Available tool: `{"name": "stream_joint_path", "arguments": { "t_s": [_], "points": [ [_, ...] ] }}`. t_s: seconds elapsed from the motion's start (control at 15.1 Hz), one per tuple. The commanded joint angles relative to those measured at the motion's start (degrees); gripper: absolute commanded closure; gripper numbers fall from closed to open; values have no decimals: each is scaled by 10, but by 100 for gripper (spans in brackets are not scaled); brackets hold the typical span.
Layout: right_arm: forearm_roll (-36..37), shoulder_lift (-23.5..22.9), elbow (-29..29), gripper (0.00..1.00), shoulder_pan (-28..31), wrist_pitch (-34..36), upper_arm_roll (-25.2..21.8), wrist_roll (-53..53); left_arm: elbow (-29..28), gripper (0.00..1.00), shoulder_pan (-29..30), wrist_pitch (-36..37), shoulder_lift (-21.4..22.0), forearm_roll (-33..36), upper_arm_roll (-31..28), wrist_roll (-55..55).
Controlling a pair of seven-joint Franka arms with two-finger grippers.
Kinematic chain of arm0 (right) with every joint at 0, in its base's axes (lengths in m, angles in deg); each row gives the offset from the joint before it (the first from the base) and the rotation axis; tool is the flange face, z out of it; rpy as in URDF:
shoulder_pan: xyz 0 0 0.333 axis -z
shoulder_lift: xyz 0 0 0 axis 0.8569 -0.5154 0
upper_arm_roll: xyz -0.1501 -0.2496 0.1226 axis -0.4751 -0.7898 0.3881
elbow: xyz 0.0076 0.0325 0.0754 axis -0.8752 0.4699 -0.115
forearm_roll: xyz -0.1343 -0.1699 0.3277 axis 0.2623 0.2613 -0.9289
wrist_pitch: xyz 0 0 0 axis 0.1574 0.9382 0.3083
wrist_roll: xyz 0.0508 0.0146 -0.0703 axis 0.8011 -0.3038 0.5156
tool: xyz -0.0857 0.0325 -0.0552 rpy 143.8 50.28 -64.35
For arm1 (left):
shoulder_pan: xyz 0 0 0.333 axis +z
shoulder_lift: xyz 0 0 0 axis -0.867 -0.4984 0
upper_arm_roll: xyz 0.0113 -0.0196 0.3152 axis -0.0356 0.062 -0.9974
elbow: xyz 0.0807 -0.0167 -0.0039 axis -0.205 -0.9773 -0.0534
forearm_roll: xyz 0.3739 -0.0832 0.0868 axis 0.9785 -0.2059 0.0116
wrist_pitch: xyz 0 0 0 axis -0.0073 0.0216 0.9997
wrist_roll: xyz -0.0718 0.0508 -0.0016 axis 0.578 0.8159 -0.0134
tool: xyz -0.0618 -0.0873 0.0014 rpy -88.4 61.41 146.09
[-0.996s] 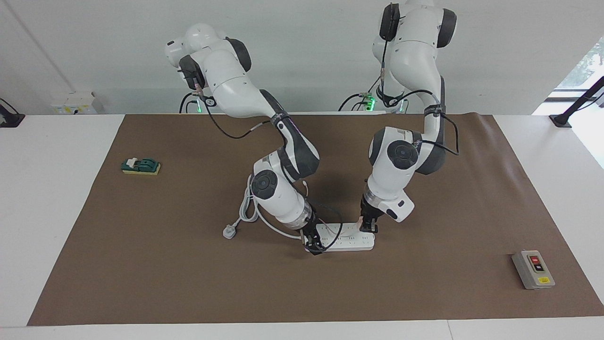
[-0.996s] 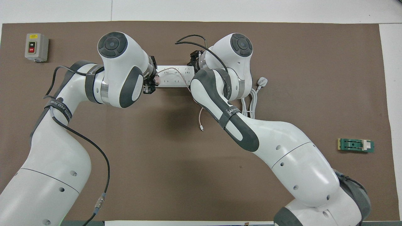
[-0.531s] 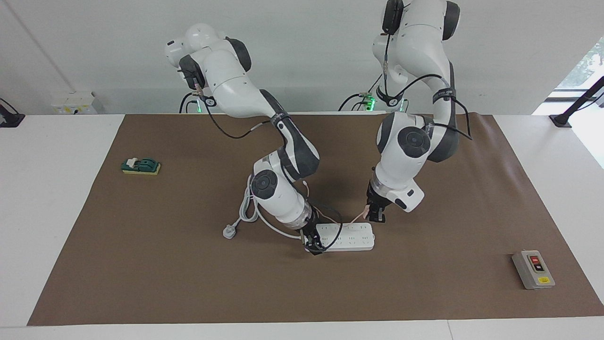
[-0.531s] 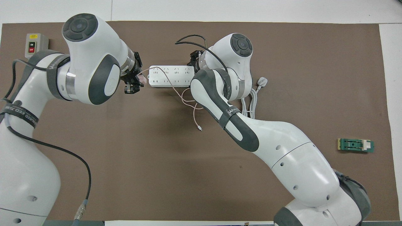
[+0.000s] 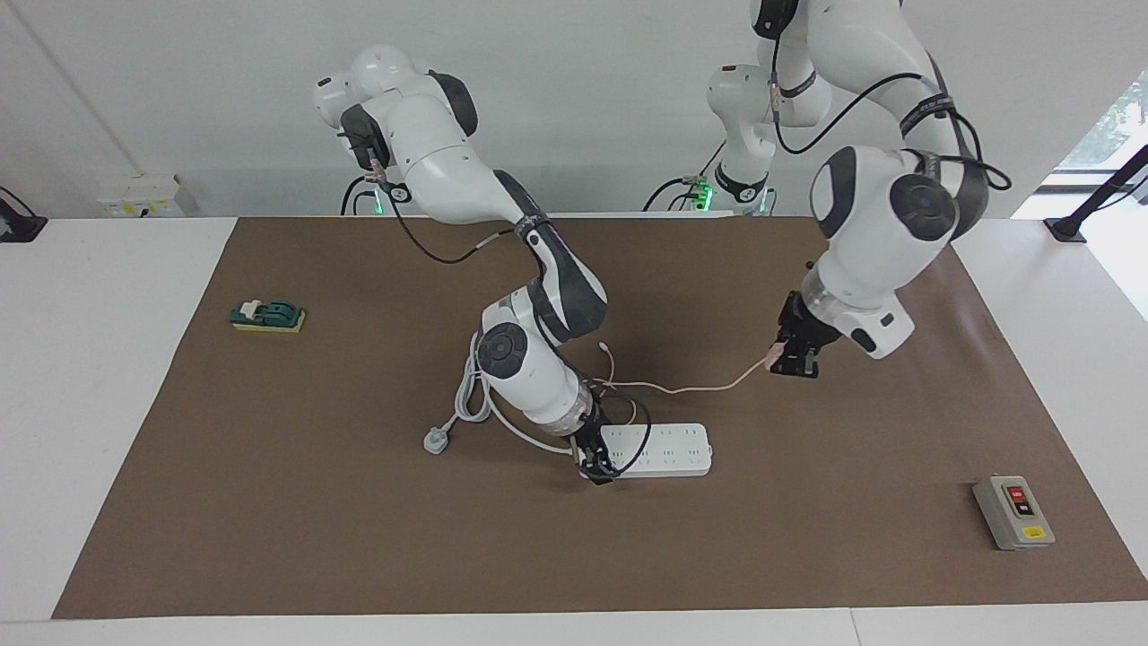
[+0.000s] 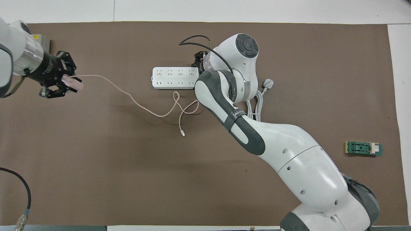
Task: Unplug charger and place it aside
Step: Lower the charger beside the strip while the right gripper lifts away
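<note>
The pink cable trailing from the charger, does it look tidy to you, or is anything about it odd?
Slightly untidy: the cable stretches from the charger in the left gripper and loops loosely on the mat beside the power strip, where the right gripper sits, grip unclear. Nothing looks damaged.

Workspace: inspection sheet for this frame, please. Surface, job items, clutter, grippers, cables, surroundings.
Surface: brown mat on a white table.
Job's things: pink charger unplugged, held in the air; white power strip flat on the mat.
Clutter: grey on/off switch box; green block.
Grippers: left gripper shut on the charger, raised over bare mat; right gripper down on the strip's end, grip unclear.
Cables: pink cable trailing to loops on the mat; strip's white cord and plug coiled beside it.
Surroundings: white wall, window.
</note>
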Motion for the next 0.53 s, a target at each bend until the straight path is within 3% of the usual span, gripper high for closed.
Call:
{"name": "stream_joint_path", "arguments": {
  "t_s": [0.0, 0.2, 0.46],
  "points": [
    [-4, 42, 11, 1, 18, 41, 0, 20, -19, 100, 59, 6, 14, -4, 7, -106],
    [0, 73, 11, 1, 32, 97, -1, 20, -19, 100, 95, 9, 14, -1, 7, -221],
    [10, 117, 13, 0, 48, 165, -24, 29, -55, 100, 96, -24, 27, 13, 7, -266]
  ]
}}
